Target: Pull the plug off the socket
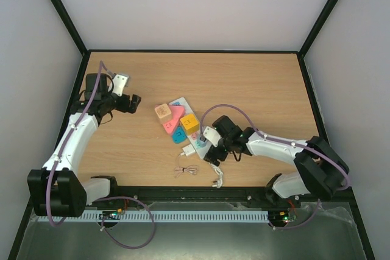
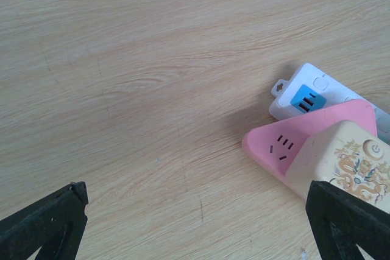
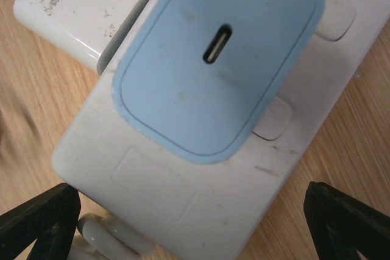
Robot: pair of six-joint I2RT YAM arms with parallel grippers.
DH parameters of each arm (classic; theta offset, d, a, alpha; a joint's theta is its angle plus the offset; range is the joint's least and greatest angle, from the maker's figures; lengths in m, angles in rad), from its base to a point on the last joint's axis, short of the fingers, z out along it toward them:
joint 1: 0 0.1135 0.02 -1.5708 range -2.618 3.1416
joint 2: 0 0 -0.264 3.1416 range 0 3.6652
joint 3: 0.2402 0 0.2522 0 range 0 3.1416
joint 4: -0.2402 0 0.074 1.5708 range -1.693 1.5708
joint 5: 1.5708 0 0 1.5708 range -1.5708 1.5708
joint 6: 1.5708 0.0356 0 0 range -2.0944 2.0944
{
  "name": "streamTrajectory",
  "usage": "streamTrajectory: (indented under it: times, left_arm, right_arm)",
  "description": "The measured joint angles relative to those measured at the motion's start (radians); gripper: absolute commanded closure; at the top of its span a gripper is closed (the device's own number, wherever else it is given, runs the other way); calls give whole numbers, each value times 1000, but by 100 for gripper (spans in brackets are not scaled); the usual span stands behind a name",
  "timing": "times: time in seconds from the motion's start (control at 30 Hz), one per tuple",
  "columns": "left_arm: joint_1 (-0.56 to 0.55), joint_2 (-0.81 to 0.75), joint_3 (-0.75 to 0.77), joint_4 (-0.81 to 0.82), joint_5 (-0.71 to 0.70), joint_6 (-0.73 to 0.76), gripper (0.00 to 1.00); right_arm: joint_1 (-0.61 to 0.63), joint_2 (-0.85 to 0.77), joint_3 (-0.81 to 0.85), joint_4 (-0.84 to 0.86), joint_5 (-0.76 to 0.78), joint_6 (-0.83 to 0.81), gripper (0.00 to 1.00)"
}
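While the left fingers [image 2: 46,226] hang spread wide over bare tabletop [image 2: 152,89] at the far left, holding nothing, the socket [image 2: 317,80] lies slantwise at mid-tabletop, well apart to their right. The left wrist view shows only its far end, with a blue patch, at the right of the frame and beyond the gap between the fingers. A cream cube [image 1: 163,112] and a pink triangle [image 1: 173,120] sit by that end, with a yellow block [image 1: 189,123] and a blue block [image 1: 180,136] further along.

The plug [image 1: 188,150] lies against the socket's left side, towards its near end. Its thin cable [image 1: 184,170] is bundled on the tabletop just nearer the arms.

The right fingers [image 3: 347,223] hover over the socket's near end, also spread wide and gripping nothing. In the right wrist view the plug sits in the top left corner, touching the socket's side and well away from both fingertips. Between the fingers lie the socket's white body and a light-blue piece [image 3: 219,59] with one slot. Whether the plug's pins sit in the socket cannot be told. A thick white cord [image 1: 217,178] curls from the socket's near end.
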Motion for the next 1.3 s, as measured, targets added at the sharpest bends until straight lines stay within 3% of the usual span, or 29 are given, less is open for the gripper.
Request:
streamTrajectory:
  times: [0.73,1.3]
  left_arm:
    - [0,42,5,23,82,6,0]
    - [-6,76,8,-11,184,107,0]
  right_arm:
    - [-23,152,113,95,119,13,2]
    - [-124,154,500,-100,-121,45,2]
